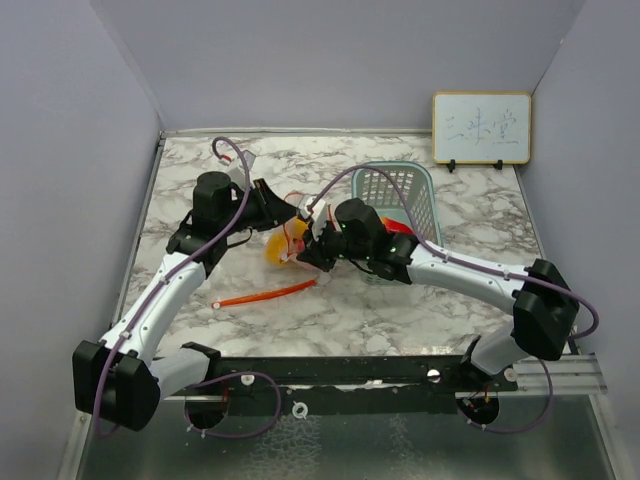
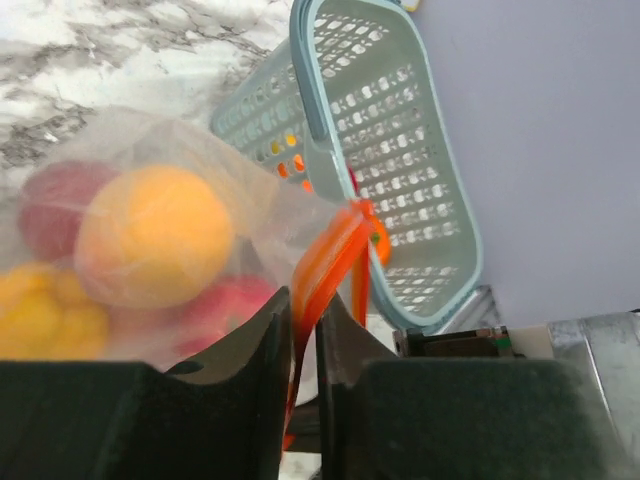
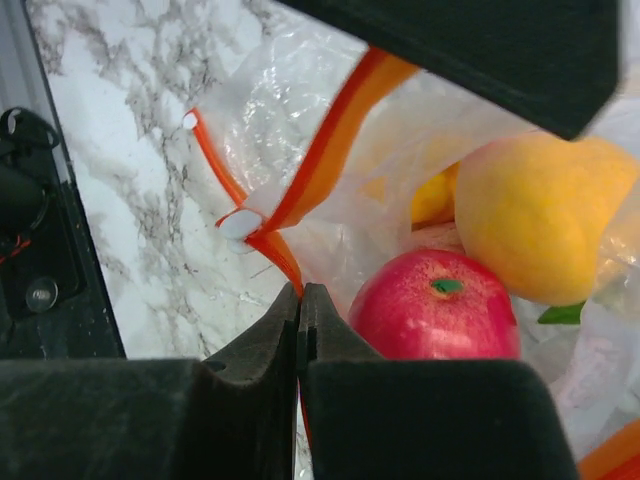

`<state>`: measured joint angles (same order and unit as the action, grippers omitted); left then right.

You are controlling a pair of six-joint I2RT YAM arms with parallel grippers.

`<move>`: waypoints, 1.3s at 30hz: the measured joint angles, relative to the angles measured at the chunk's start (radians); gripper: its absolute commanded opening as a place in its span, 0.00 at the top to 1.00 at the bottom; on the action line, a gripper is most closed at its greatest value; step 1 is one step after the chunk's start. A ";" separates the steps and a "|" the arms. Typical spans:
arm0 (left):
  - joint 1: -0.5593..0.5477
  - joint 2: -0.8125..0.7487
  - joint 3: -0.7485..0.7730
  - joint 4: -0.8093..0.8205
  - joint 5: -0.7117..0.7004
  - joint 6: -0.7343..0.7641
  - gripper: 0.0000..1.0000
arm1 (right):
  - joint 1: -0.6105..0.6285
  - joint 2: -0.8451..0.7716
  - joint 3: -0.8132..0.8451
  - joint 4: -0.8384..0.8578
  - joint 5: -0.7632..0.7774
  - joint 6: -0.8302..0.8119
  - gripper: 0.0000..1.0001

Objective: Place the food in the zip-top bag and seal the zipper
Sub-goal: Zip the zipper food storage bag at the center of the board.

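Here, top view, scene: two robot arms meet over the middle of a marble table (image 1: pixel 380 310). A clear bag (image 1: pixel 287 247) of toy fruit sits between them, and a teal basket (image 1: pixel 400 195) stands just right of it, farther back.
Top view, grippers: the left gripper (image 1: pixel 285 212) meets the bag from the far left and the right gripper (image 1: pixel 308 255) from the near right. The jaws are too small to judge here.
Top view, zipper (image 1: pixel 265 294): an orange-red strip, seemingly its free stretch, lies on the table near and left of the bag.
Left wrist view, grip: the left gripper (image 2: pixel 303 320) is slightly open and opening around the zipper (image 2: pixel 335 260), which rises folded from between the fingers.
Left wrist view, food: an orange fruit (image 2: pixel 155 250), a red one (image 2: pixel 50 205) and a yellow one (image 2: pixel 40 310) sit inside the bag, left of the strip. The basket (image 2: pixel 400 170) is beyond, with orange specks behind its lattice that I cannot identify.
Right wrist view, grip: the right gripper (image 3: pixel 300 310) is pressed fully together on the zipper (image 3: pixel 330 160) at the bag's edge, with a small white tab (image 3: pixel 240 222) just past the fingertips.
Right wrist view, food: a red apple (image 3: pixel 435 310) and a yellow-orange fruit (image 3: pixel 540 225) are inside the bag, right of the fingers.
Step, judged: sealing the mouth.
Doing it well: clamp the left gripper as an anchor, keep the strip taut and straight, and slide the right pinch along it evenly. Keep the fruit off the mouth, since the thin film may crumple or slip.
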<state>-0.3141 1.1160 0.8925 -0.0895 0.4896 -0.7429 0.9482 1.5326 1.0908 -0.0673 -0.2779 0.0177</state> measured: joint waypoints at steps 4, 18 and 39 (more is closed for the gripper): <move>0.001 -0.016 0.035 -0.055 -0.006 0.074 0.09 | 0.000 -0.047 0.000 -0.002 0.084 0.055 0.99; 0.001 -0.437 0.077 -0.240 -0.059 0.477 0.55 | -0.001 -0.140 0.098 -0.034 0.092 0.120 0.99; 0.001 -0.424 -0.101 -0.183 0.255 0.678 0.43 | -0.001 -0.204 0.103 -0.106 -0.085 0.003 0.99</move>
<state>-0.3134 0.6922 0.7918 -0.2726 0.7448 -0.0654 0.9474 1.3285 1.1938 -0.1730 -0.3634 0.0204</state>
